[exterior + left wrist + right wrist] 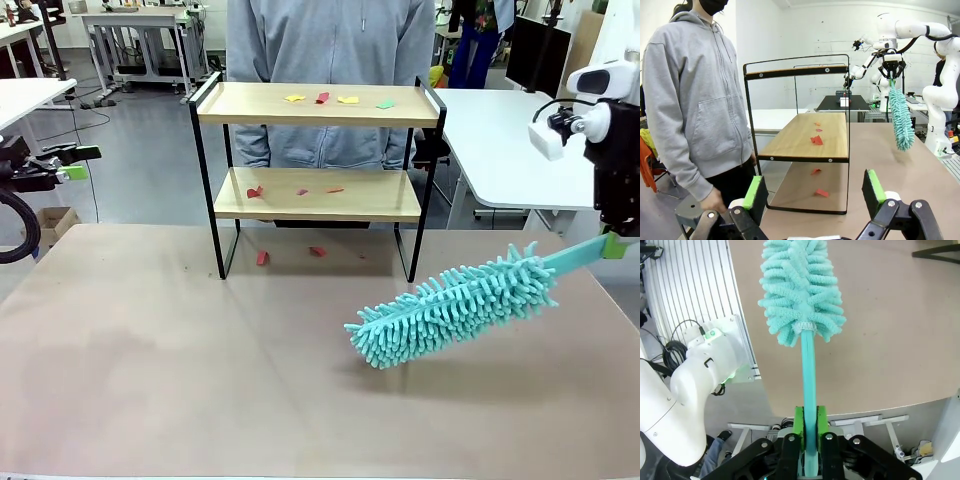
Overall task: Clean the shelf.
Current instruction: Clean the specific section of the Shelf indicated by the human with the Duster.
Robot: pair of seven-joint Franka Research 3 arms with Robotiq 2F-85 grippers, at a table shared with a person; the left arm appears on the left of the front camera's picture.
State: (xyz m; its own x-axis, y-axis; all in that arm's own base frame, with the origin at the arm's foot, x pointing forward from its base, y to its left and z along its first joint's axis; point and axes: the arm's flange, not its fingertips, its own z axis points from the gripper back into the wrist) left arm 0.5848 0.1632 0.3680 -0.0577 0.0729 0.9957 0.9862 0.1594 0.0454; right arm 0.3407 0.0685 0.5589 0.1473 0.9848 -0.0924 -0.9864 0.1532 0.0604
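The shelf [250, 103] stands at the far middle of the brown table, two wood boards in a black frame. Coloured paper scraps [322, 98] lie on its top board, red ones [255, 192] on the lower board and more [262, 257] on the table beneath. My right gripper [612, 245] is shut on the handle of a teal fluffy duster [450, 305], whose head hangs low over the table, right of the shelf. In the right wrist view the fingers [799, 427] clamp the duster handle [809, 375]. My left gripper [815, 192] is open and holds nothing, off the table's left side [70, 165], facing the shelf's end [800, 140].
A person in a grey hoodie [330, 40] stands right behind the shelf, one hand [715, 200] hanging low. A white table [500, 140] stands at the back right. The near part of the brown table [200, 370] is bare.
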